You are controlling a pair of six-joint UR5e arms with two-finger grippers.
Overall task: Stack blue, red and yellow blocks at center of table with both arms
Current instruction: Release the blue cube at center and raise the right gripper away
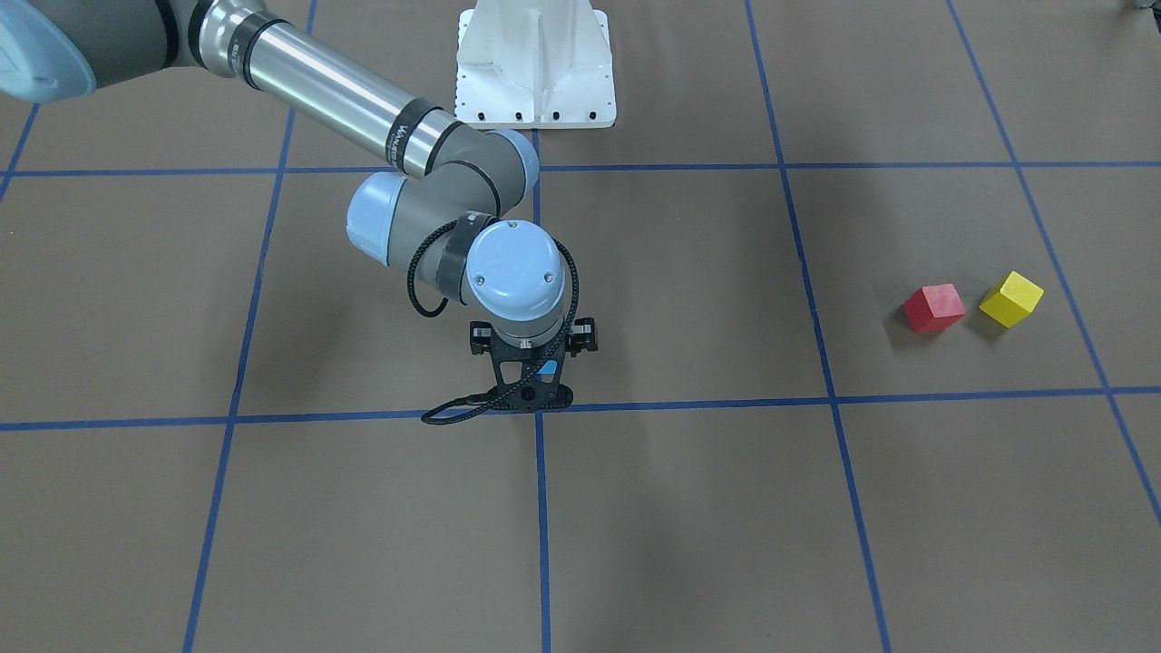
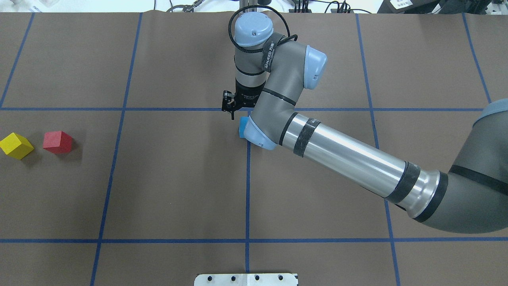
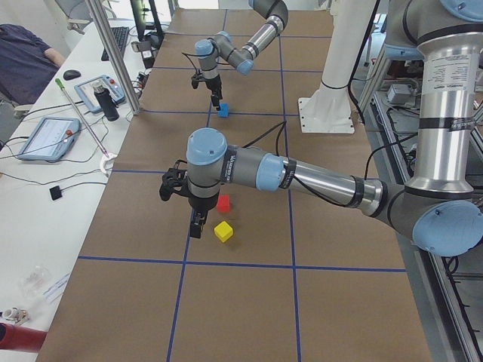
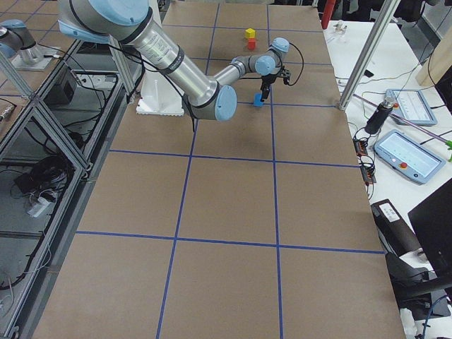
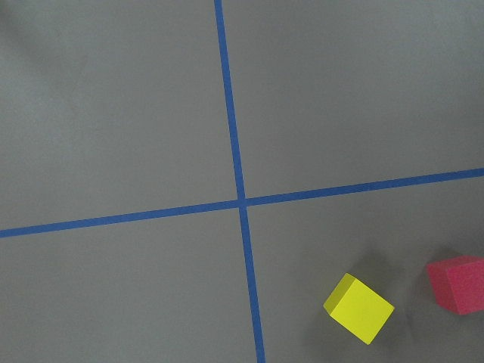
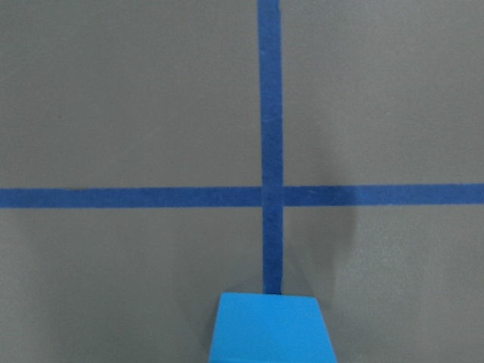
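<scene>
The blue block (image 2: 242, 128) sits at the table's centre, just beside the crossing of the tape lines; it also shows in the front view (image 1: 547, 369) and at the bottom of the right wrist view (image 6: 272, 330). My right gripper (image 2: 236, 118) hangs straight down right over it; its fingers do not hold the block. The red block (image 2: 58, 142) and yellow block (image 2: 16, 145) lie side by side, apart, on my far left. My left gripper (image 3: 198, 226) shows only in the left side view, above and beside them; I cannot tell whether it is open or closed.
Blue tape lines (image 2: 247, 186) divide the brown table into squares. The white robot base (image 1: 535, 68) stands at my edge of the table. Tablets and cables (image 3: 47, 137) lie on the operators' bench beyond the far side.
</scene>
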